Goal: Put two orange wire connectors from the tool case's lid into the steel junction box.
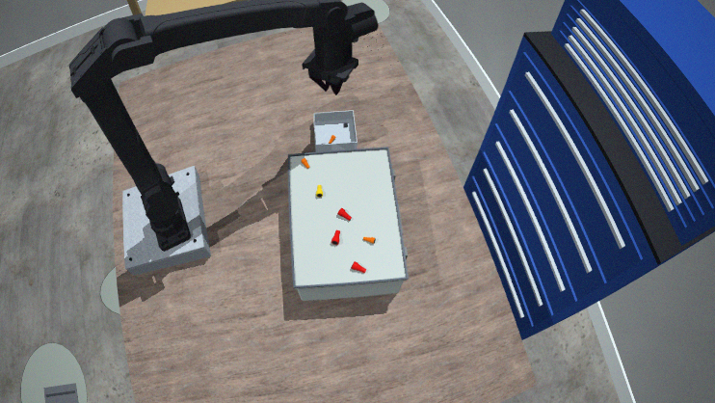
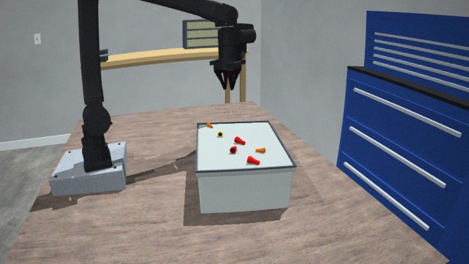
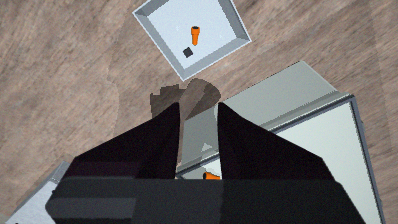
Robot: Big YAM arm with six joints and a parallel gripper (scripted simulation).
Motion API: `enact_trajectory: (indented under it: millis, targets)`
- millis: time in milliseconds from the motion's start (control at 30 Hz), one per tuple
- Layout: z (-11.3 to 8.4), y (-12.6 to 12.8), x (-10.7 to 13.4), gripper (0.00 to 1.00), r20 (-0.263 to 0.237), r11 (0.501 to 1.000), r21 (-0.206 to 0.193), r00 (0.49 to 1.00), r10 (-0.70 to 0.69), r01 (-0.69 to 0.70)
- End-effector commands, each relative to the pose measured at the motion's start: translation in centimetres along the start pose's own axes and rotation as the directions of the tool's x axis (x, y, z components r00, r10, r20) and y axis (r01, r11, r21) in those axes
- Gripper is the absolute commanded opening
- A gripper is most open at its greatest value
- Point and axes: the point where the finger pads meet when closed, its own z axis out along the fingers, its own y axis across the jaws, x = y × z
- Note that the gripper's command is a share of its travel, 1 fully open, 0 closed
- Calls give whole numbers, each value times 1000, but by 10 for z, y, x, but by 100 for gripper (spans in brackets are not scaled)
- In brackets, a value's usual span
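The gripper (image 1: 331, 86) is hanging high above the box (image 1: 334, 131), fingers slightly apart, holding and touching nothing

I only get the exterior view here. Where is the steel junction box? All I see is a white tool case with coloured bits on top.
Observer: The steel junction box sits on the table just beyond the far end of the tool case, which hides it from you.
Visitor: Is anything in it?
Observer: One orange wire connector lies on its floor, near a small dark square.
Visitor: Is the claw carrying another one?
Observer: No. The wrist view shows the gripper with its fingers slightly apart and nothing between them.
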Motion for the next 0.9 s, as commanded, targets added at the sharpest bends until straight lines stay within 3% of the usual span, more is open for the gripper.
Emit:
enact_trajectory:
  millis: [0,533,867]
  targets:
    - [1,-2,1,25,-16,1000,-9,1000,-9,9]
    - [15,3,9,25,-46,999,-27,999,-23,21]
    - [3,-13,52,25,-13,946,-12,946,-324,324]
